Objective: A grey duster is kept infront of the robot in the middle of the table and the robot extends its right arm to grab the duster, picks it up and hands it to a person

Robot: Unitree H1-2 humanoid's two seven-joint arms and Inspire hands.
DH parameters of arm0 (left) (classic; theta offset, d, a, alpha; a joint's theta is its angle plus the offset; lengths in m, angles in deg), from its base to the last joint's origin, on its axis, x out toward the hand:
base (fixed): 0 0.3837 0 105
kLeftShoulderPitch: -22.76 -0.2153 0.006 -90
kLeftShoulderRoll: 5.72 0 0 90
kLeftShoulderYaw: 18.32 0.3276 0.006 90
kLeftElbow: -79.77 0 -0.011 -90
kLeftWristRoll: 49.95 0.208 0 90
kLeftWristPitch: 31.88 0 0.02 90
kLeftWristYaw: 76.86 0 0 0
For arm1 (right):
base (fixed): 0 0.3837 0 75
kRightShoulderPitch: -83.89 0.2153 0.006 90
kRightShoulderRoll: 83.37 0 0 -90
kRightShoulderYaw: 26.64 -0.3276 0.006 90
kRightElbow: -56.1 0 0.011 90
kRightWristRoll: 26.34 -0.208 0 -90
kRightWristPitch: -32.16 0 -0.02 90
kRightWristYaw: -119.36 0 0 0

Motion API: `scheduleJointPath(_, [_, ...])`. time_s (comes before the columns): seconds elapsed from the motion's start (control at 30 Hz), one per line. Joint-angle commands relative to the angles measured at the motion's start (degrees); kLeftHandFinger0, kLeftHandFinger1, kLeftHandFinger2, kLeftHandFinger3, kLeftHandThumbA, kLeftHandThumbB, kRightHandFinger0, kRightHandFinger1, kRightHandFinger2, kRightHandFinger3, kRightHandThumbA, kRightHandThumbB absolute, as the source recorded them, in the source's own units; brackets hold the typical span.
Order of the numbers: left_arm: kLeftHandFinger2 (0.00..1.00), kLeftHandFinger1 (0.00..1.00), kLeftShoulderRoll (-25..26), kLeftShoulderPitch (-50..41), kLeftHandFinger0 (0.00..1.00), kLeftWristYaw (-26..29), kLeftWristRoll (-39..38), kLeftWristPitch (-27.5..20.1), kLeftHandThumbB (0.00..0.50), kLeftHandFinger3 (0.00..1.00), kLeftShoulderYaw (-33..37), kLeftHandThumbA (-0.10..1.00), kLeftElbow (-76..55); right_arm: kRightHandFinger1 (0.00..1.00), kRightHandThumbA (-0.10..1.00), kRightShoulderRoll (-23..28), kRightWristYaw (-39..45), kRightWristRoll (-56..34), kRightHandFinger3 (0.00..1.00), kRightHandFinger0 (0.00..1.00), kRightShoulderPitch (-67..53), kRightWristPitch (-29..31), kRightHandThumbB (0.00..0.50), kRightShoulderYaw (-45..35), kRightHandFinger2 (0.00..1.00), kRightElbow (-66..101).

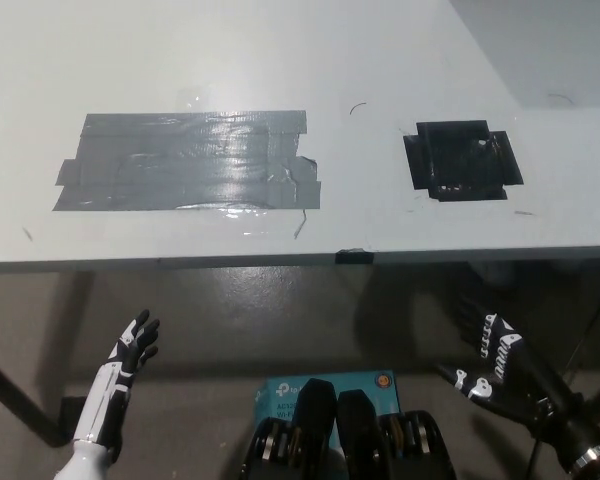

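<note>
No grey duster shows anywhere in the head view. The white table (280,60) carries only tape patches. My black right hand (492,362) hangs below the table's front edge at the lower right, fingers spread, holding nothing. My white left hand (128,352) rests at the lower left, also below the table edge, with its fingers stretched out and apart, empty.
A wide grey tape patch (185,160) lies left of the table's middle, and a smaller black tape patch (462,160) sits to its right. A teal box (325,385) lies on the floor under the table. A dark table leg (10,395) slants at the far left.
</note>
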Motion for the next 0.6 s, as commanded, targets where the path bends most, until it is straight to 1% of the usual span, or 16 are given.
scheduleJointPath(0.0, [1.0,1.0,0.0,-0.2,1.0,0.3,-0.1,-1.9,0.355,1.0,-0.4,1.0,-1.8,1.0,0.88,0.7,1.5,1.0,1.0,1.0,1.2,1.2,0.415,-0.3,1.0,1.9])
scheduleJointPath(0.13, [1.0,1.0,0.0,-0.1,1.0,0.3,-0.2,-1.7,0.357,1.0,-0.4,1.0,-1.7,1.0,0.89,0.6,1.5,1.6,1.0,1.0,1.3,1.0,0.424,-0.4,1.0,2.0])
scheduleJointPath(0.33, [1.0,1.0,-0.1,-0.3,1.0,0.7,0.2,-2.3,0.358,1.0,-0.5,1.0,-1.4,1.0,0.9,0.5,1.8,1.8,1.0,1.0,1.2,1.0,0.423,-0.5,1.0,2.0])
scheduleJointPath(0.43, [1.0,1.0,-0.1,-0.6,1.0,0.3,-0.2,-1.9,0.353,1.0,-0.4,1.0,-1.8,1.0,0.91,0.5,1.9,2.1,1.0,1.0,1.2,1.2,0.433,-0.4,1.0,1.9])
scheduleJointPath(0.47, [1.0,1.0,-0.2,-0.6,1.0,0.5,0.0,-2.2,0.349,1.0,-0.4,1.0,-1.6,1.0,0.92,0.6,1.8,2.3,1.0,1.0,1.2,0.9,0.445,-0.4,1.0,2.0])
scheduleJointPath(0.57, [1.0,1.0,-0.4,-0.9,1.0,0.9,0.5,-2.2,0.354,1.0,-0.4,1.0,-1.6,1.0,0.91,0.6,1.9,2.3,1.0,1.0,0.9,0.9,0.442,-0.5,1.0,2.1])
